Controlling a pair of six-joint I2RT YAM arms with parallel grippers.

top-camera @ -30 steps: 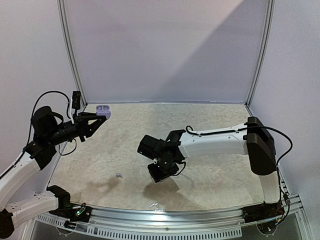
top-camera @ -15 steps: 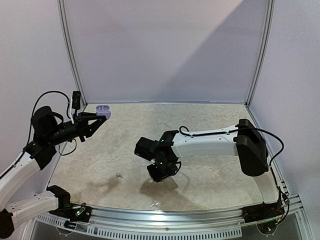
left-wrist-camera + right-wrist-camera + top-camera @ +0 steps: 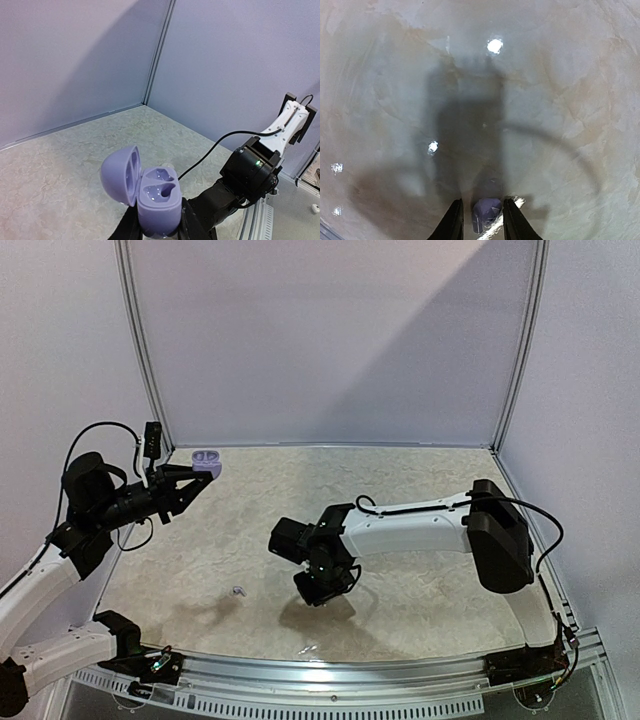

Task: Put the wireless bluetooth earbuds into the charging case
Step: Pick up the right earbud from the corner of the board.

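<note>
My left gripper (image 3: 159, 224) is shut on the lavender charging case (image 3: 159, 200) and holds it in the air at the far left (image 3: 206, 460). Its lid stands open and both sockets are empty. My right gripper (image 3: 483, 202) points straight down at the table in the middle (image 3: 318, 588). Its two fingers stand on either side of one of the earbuds (image 3: 486, 212), a small lavender piece lying on the table. A narrow gap shows on each side of it. A second earbud (image 3: 238, 591) lies alone on the table near the front left.
The marbled tabletop (image 3: 420, 490) is walled by pale panels at the back and sides. A metal rail (image 3: 330, 670) runs along the near edge. The right arm's black cable (image 3: 520, 502) loops over its elbow.
The right arm has shifted slightly left and its fingers have narrowed around the earbud. The left arm and the case have not moved.
</note>
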